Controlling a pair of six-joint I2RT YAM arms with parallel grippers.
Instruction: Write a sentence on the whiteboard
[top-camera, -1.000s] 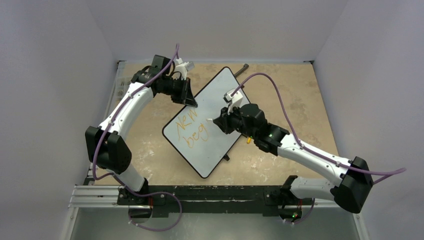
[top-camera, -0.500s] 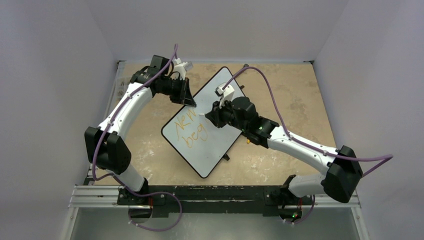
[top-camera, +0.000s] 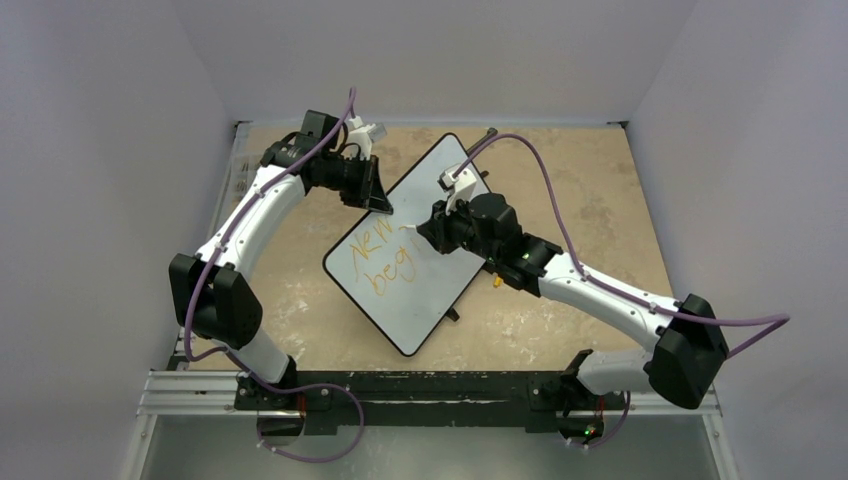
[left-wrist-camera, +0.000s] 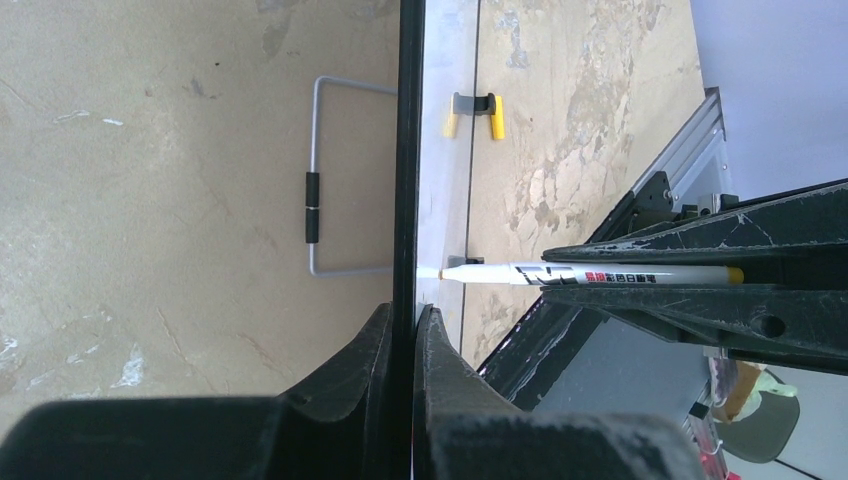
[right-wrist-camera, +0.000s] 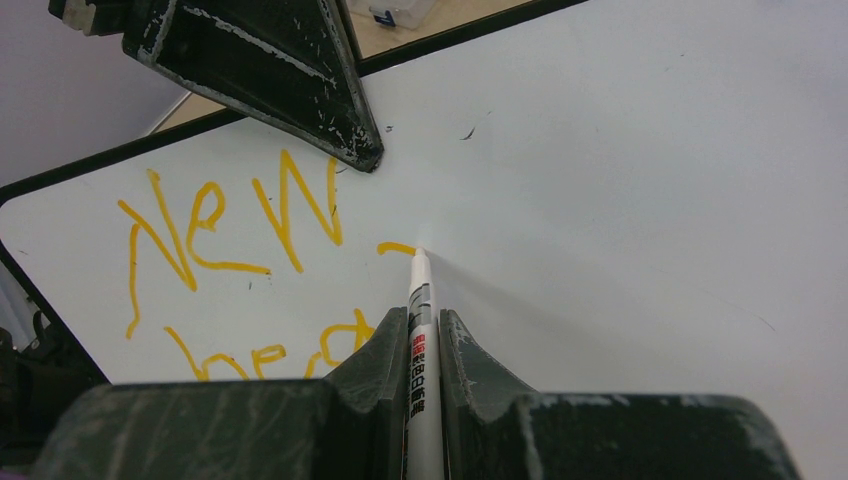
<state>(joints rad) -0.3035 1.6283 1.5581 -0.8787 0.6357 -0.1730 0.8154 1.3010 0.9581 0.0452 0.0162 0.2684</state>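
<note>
Writing of sentence is under way: pen is clenched by right gripper, tip on whiteboard; whiteboard rim is clamped by left gripper. Next, remaining letters are likely required.

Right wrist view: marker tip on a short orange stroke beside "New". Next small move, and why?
Probably drag the marker across the whiteboard, extending the stroke at its tip: the sentence reads only "New beg", the right claw grips the marker and the left claw clamps the board's edge.

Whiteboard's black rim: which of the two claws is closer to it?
Left. The left gripper clamps the whiteboard at its black rim; the right gripper holds a pen over the white face, beside the orange lettering.
</note>
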